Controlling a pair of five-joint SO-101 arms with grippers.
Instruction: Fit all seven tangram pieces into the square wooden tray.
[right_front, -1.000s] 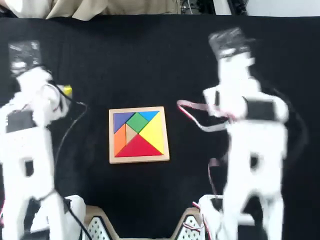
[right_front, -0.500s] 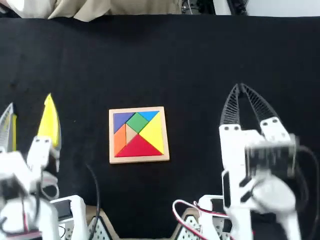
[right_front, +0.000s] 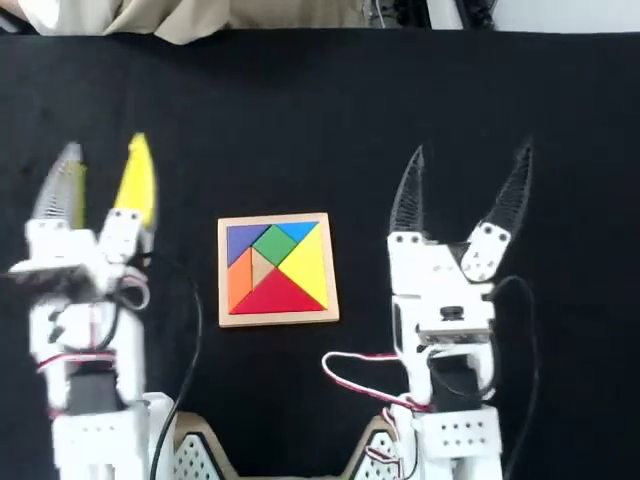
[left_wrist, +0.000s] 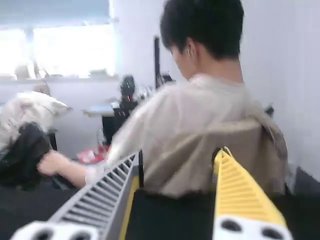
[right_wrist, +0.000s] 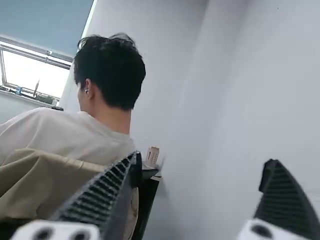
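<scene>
Black-covered table (right_front: 330, 110) across the whole high view. Counted on it: one square wooden tray (right_front: 278, 319), just left of frame centre, lying flat, well apart from both arms.

Counted inside: seven pieces (right_front: 290, 278), filling the square edge to edge.
- dark blue triangle (right_front: 241, 242) at upper left
- green square (right_front: 274, 243) at upper middle
- light blue triangle (right_front: 298, 231) against the top rim
- yellow triangle (right_front: 307, 268) on the right
- red triangle (right_front: 278, 295) along the bottom
- orange piece (right_front: 239, 282) on the left
- small tan triangle (right_front: 262, 268) in the middle

Two arms: left arm (right_front: 85, 330) at lower left of frame, right arm (right_front: 445, 330) at lower right, with the tray between them. Two grippers, both pointing toward the top of the frame and clear of the tray.
- Left gripper (right_front: 103, 150): released and empty, with one grey finger (right_front: 62, 190) and one yellow finger (right_front: 137, 178) spread apart.
- Right gripper (right_front: 470, 155): spread wider on two dark fingers, grasping nothing.

Aimed off the table and into the room, both wrist views.
- From the left wrist: left gripper (left_wrist: 180, 155) with grey and yellow fingers parted, a bright window (left_wrist: 55, 50) at upper left, and a white wall (left_wrist: 300, 75) on the right.
- From the right wrist: right gripper (right_wrist: 202, 160) with dark fingers far apart, white wall across the right and middle, and a window at the left edge.
</scene>
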